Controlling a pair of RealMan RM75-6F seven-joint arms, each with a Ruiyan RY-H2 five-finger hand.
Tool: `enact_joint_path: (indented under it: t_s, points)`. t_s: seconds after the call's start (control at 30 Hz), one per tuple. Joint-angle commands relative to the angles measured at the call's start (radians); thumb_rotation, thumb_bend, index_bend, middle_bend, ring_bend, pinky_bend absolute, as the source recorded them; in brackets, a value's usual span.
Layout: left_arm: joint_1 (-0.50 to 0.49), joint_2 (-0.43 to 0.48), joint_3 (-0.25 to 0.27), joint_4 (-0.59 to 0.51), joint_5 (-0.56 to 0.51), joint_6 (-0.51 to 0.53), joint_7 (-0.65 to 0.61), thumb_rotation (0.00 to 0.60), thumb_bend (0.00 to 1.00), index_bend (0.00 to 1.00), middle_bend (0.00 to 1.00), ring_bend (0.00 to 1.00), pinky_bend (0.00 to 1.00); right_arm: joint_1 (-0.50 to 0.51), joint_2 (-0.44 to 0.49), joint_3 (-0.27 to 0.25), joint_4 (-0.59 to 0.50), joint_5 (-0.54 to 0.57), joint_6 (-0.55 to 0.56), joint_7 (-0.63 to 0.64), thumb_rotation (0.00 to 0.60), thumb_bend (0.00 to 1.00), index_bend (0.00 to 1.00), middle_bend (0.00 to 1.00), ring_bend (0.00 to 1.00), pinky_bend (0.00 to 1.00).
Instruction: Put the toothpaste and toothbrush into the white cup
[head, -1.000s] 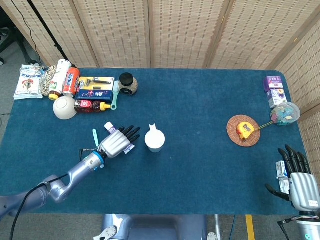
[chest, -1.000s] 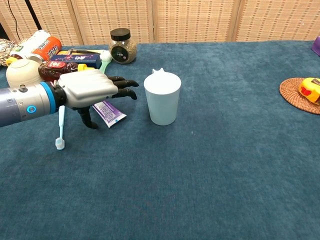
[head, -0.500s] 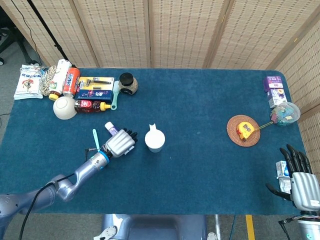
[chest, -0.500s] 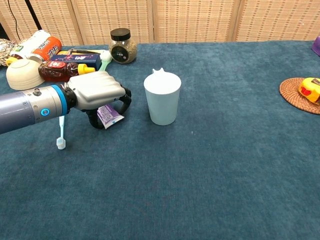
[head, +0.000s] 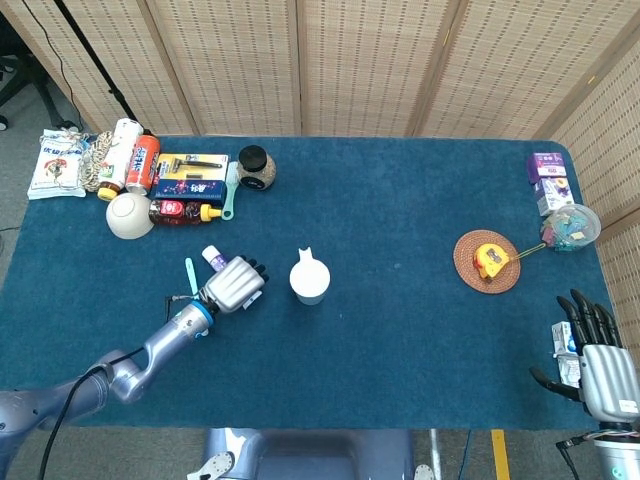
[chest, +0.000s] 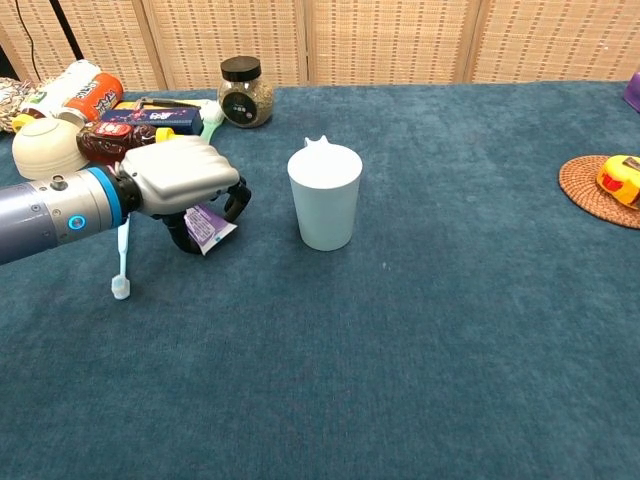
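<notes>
My left hand (head: 236, 284) (chest: 180, 177) grips the purple and white toothpaste tube (chest: 206, 227), fingers curled around it, just left of the white cup (head: 308, 281) (chest: 325, 196). The tube's white cap (head: 211, 256) sticks out behind the hand, and its flat end hangs below the palm, slightly off the cloth. The light blue toothbrush (head: 190, 276) (chest: 122, 257) lies on the blue table left of the hand, partly under the wrist. The cup stands upright. My right hand (head: 595, 362) hovers over the table's near right corner with fingers spread, holding nothing.
Bottles, a white bowl (head: 129, 216), a razor pack and a dark-lidded jar (head: 255, 167) crowd the far left of the table. A woven coaster with a yellow tape measure (head: 488, 260) and small boxes sit at the right.
My left hand's spread fingers closed around the toothpaste tube. The right hand stayed put.
</notes>
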Motion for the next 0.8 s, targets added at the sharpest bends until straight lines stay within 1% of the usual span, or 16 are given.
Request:
enact_joint_path:
  t_s: [0.03, 0.23, 0.37, 0.5, 0.6, 0.8]
  points:
    - [0.006, 0.013, 0.002, -0.007, 0.005, 0.026, -0.021, 0.6, 0.45, 0.65, 0.46, 0.46, 0.58, -0.001, 0.0, 0.001, -0.001, -0.001, 0.0, -0.002, 0.6, 0.0, 0.0, 0.0, 0.0, 0.0]
    - [0.018, 0.078, -0.006, -0.055, 0.024, 0.11, -0.056, 0.6, 0.45, 0.66, 0.48, 0.46, 0.58, -0.002, -0.002, 0.003, -0.004, -0.002, -0.006, -0.007, 0.6, 0.0, 0.0, 0.0, 0.0, 0.0]
    - [0.028, 0.135, -0.018, -0.115, 0.024, 0.157, -0.069, 0.6, 0.49, 0.67, 0.49, 0.47, 0.59, -0.003, -0.004, 0.004, -0.009, -0.005, -0.007, -0.015, 0.6, 0.0, 0.0, 0.0, 0.0, 0.0]
    - [0.035, 0.166, -0.011, -0.151, 0.025, 0.167, -0.075, 0.6, 0.58, 0.67, 0.49, 0.47, 0.59, -0.005, -0.004, 0.006, -0.012, -0.007, -0.006, -0.019, 0.6, 0.0, 0.0, 0.0, 0.0, 0.0]
    - [0.039, 0.176, -0.004, -0.16, 0.025, 0.167, -0.069, 0.6, 0.68, 0.69, 0.51, 0.49, 0.61, -0.005, -0.004, 0.006, -0.015, -0.008, -0.007, -0.021, 0.6, 0.0, 0.0, 0.0, 0.0, 0.0]
    - [0.048, 0.167, 0.008, -0.147, 0.023, 0.173, -0.072, 0.6, 0.78, 0.73, 0.54, 0.52, 0.65, -0.007, -0.005, 0.007, -0.018, -0.01, -0.011, -0.026, 0.6, 0.0, 0.0, 0.0, 0.0, 0.01]
